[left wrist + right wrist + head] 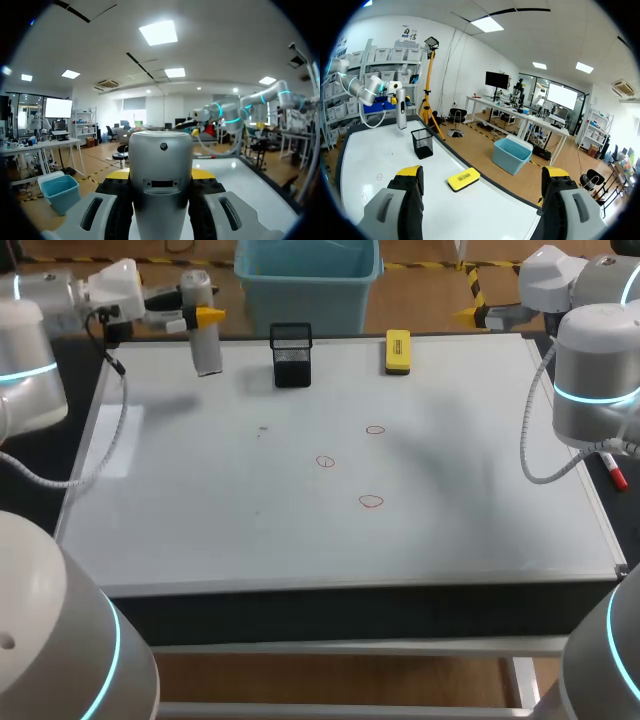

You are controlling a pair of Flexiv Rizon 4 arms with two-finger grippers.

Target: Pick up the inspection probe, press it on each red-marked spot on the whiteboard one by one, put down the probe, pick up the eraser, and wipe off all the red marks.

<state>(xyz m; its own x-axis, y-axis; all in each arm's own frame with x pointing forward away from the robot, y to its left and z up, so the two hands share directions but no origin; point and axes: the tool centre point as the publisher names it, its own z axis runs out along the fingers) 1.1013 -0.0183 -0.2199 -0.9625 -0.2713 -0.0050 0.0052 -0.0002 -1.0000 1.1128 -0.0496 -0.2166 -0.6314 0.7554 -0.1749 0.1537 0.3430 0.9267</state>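
My left gripper (200,316) is shut on the inspection probe (206,348), a grey cylinder held upright above the far left corner of the whiteboard (200,500). In the left wrist view the probe (161,165) fills the gap between the yellow-tipped fingers (118,174). Three small red rings (375,429) (325,461) (371,501) lie mid-board. The yellow eraser (397,352) (463,179) rests at the far edge. My right gripper (482,175) hangs wide open and holds nothing, beyond the far right corner (480,312), with the eraser below and ahead of it.
A black mesh holder (291,355) (422,142) stands at the far edge between probe and eraser. A faint small mark (262,428) sits left of the rings. A red marker pen (612,470) lies just off the board's right edge, under my right arm.
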